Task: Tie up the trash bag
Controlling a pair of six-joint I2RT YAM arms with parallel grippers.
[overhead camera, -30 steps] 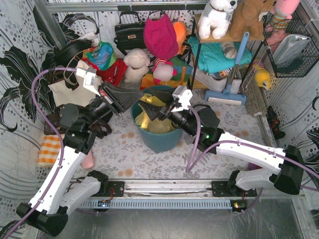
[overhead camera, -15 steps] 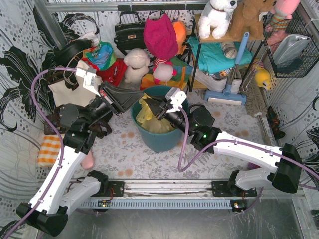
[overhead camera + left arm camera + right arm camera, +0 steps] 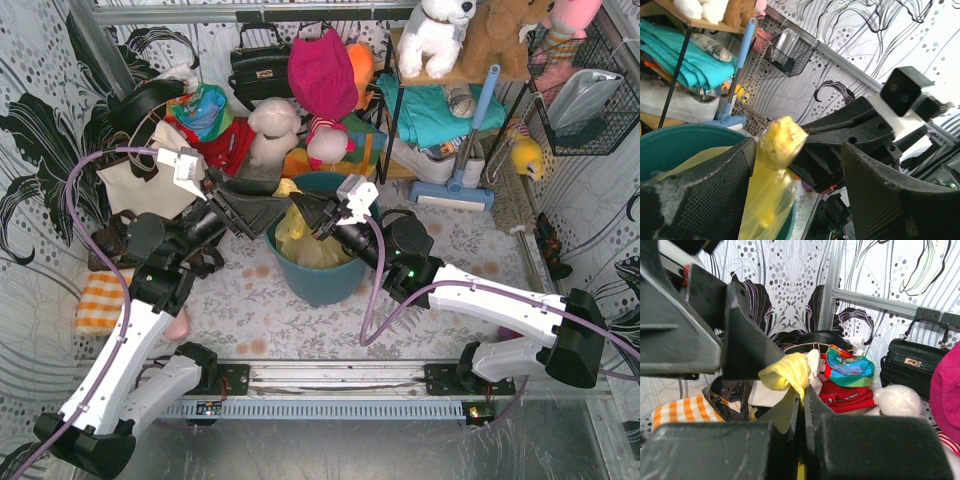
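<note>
Standing near the middle of the table [image 3: 245, 310], the teal bin [image 3: 325, 282] holds the trash bag [image 3: 300, 245]. The bag's thin yellow-green plastic fills the bin's mouth and rises above the rim on the left arm's side. Over that part of the rim the plastic narrows into a strip ending in a small crumpled bunched end [image 3: 787, 371].

The right pincer [image 3: 302, 207] reaches across the bin from the right arm's side and is clenched on this strip. In the right wrist view its fingers [image 3: 855, 445] press together with the yellow plastic caught in the seam between them, and the bunched end sticks out just past their tips.

The left pincer [image 3: 280, 197] meets the bin's rim from the opposite side, its jaws spread wide and gripping nothing. In the left wrist view the bunched end lies between its two fingers [image 3: 705, 195], just beside the textured pad of one and well apart from the other. Whether the plastic touches that pad cannot be told. The right pincer's black body fills the gap behind it, and the bin's teal inner wall shows below.

Beyond the bin on the left arm's side lies a cream tote bag [image 3: 130, 185]. A black handbag [image 3: 260, 65] hangs farther behind the bin, with a white plush toy [image 3: 272, 130] between the two. An orange checked cloth [image 3: 100, 300] lies well to the bin's left, near the table's edge.
</note>
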